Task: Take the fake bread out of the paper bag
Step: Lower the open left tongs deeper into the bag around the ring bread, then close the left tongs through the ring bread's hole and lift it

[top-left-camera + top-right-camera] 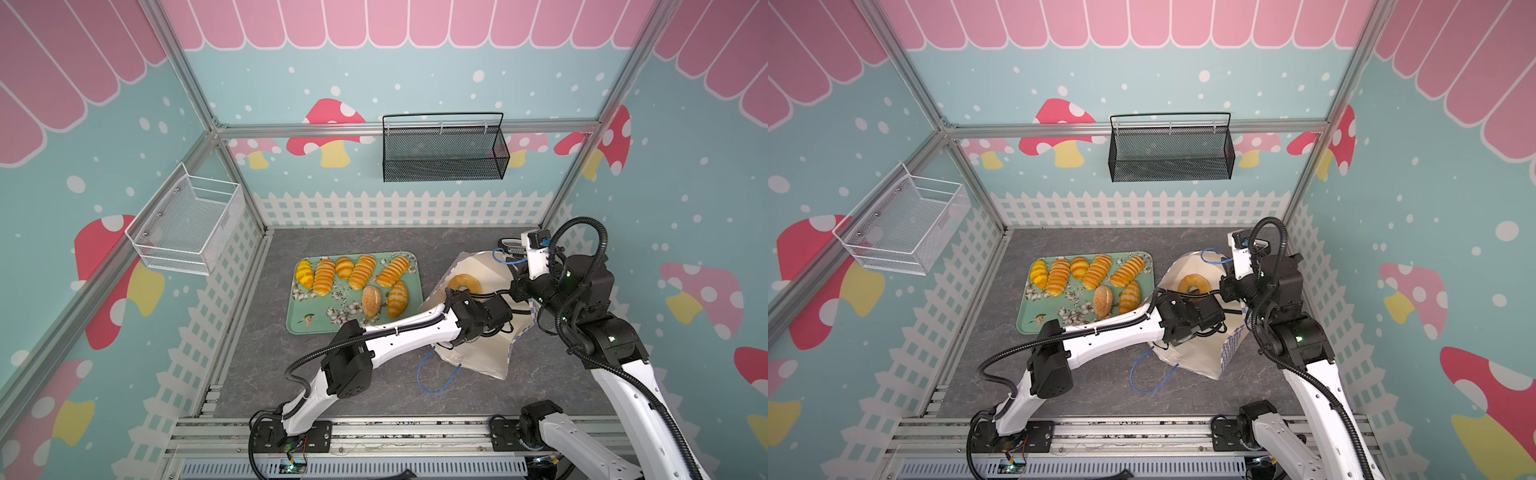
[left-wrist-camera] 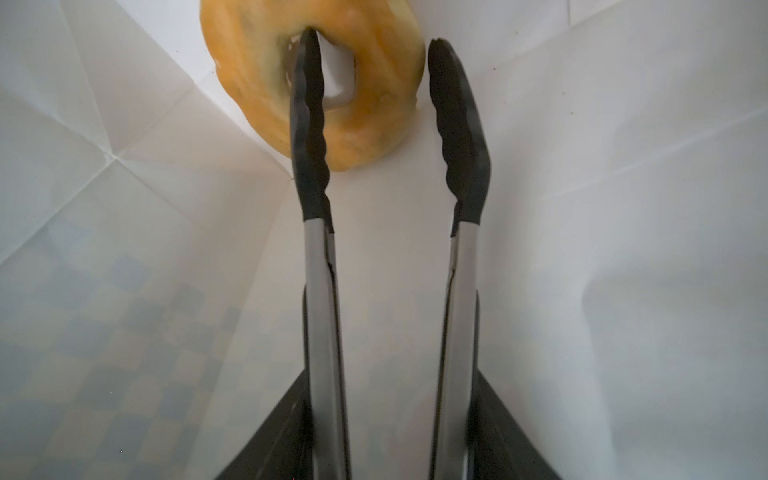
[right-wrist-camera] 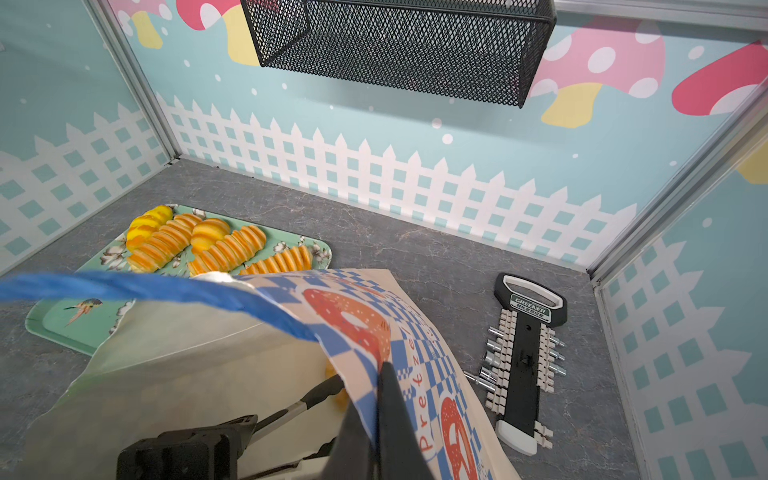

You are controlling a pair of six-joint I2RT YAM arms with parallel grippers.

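1. Right now eight pieces of fake bread (image 1: 362,272) are showing: seven are lying on the one tray (image 1: 303,318), well apart from both pincers, and a single ring bagel (image 1: 474,286) is sitting inside the paper bag (image 1: 482,357).
2. Of the seven, four are ridged oblong rolls, one is a yellow striped oval, one a round bun and one a speckled oval.
3. The bagel is looking glossy and golden-orange, and it is leaning against the bag's white inner wall.
4. The left pincer (image 2: 372,45) is reaching into the bag with its jaws standing apart. One black-tipped tong finger (image 2: 307,124) is poking into the bagel's hole and the other is sitting just outside the ring, so nothing is being gripped.
5. The right pincer (image 3: 384,374) is pinching tight on the bag's blue-checkered rim.
6. The bag is tilting with its mouth gaping. Of its two blue cord handles (image 3: 124,284), one is arching just beside the right pincer and the other is trailing on the table.
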